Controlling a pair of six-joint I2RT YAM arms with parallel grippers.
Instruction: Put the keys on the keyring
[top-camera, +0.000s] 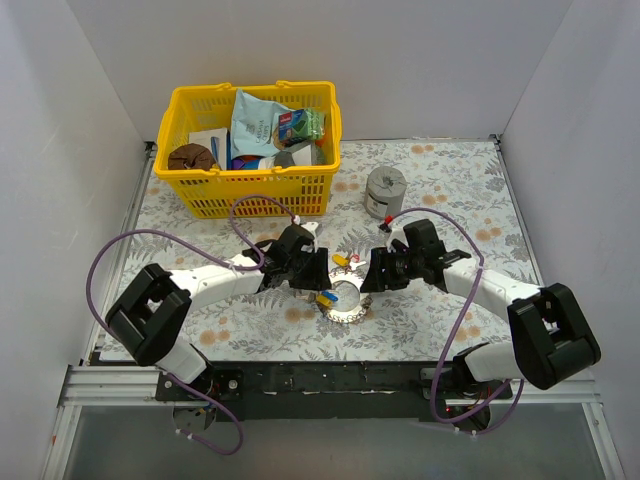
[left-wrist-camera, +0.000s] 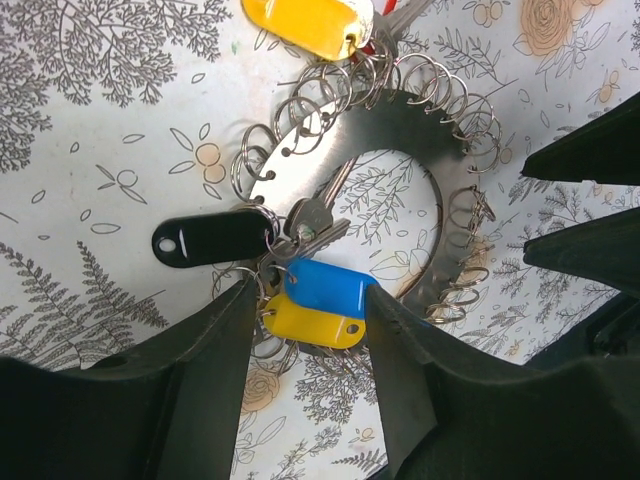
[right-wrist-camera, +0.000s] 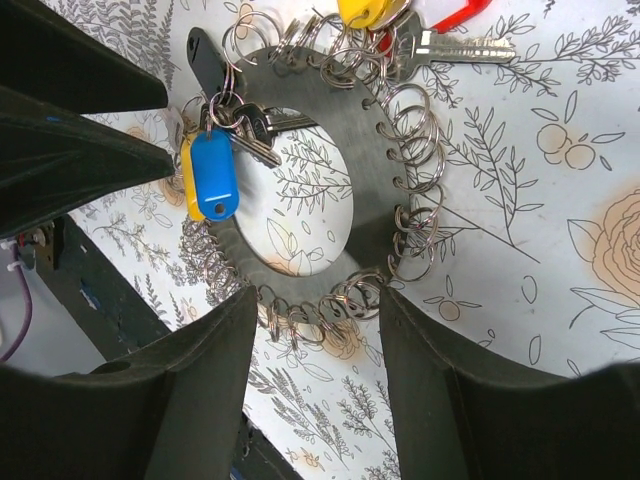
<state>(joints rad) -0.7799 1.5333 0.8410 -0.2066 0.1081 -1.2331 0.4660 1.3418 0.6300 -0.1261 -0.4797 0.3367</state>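
1. White walls enclose a floral-clothed bench (top-camera: 480, 200). A yellow basket (top-camera: 262, 190) sits at 11 o'clock and a grey cylinder (top-camera: 385, 190) at 1. The keyring (top-camera: 347, 300) lies centre front, with the left tool (top-camera: 312, 272) at its 10 o'clock and the right tool (top-camera: 372, 272) at its 2.
2. Left wrist: the fingers (left-wrist-camera: 200, 400) are spread and grip nothing. Their gap frames a blue tag (left-wrist-camera: 328, 288) over a yellow tag (left-wrist-camera: 305, 325). A black tag (left-wrist-camera: 210, 240) and keys (left-wrist-camera: 310, 215) hang on the keyring's 9 o'clock side.
3. Right wrist: the fingers (right-wrist-camera: 200, 400) stand wide at the keyring's 6 o'clock edge. A silver key (right-wrist-camera: 470, 45) lies at 1 o'clock.
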